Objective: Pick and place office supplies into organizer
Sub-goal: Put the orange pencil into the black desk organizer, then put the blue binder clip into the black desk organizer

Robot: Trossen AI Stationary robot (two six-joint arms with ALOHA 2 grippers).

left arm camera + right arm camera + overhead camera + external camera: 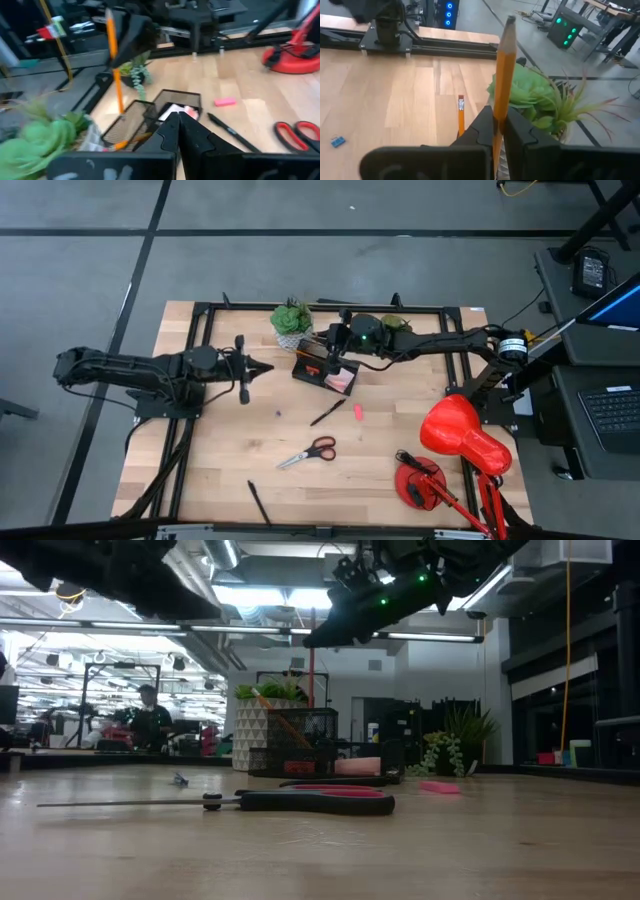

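Table (400, 480): wooden top; most supplies lie loose on it, so the task is judged partly done.
Lamp (460, 435): red, at the right edge; not part of the task.
Left arm: waits at the table's left side, left gripper (262, 367) with fingers pressed together on nothing, pointing toward the organizer.
Right arm: reaches in from the right; right gripper (499, 131) hangs above the organizer, fingers clamped on a pencil (503, 75) held upright, tip up.
Organizer (322, 370): black mesh, at the table's back by the plant (291, 318). One orange pencil (290, 727) already leans in its tall compartment; a pink pad (345, 381) sits in its low tray.
Scissors (310, 451): red handles, flat on the table, well in front of the organizer; not yet placed.
Pen 1 (327, 413): black, on the table between organizer and scissors; not yet placed.
Pen 2 (259, 502): black, near the front edge; not yet placed.
Eraser (358, 412): pink, on the table just right of pen 1; not yet placed.
Done, judged: one pencil and the pad in.
In hand: second pencil, over the organizer, not released.
Left: scissors, two pens, eraser.
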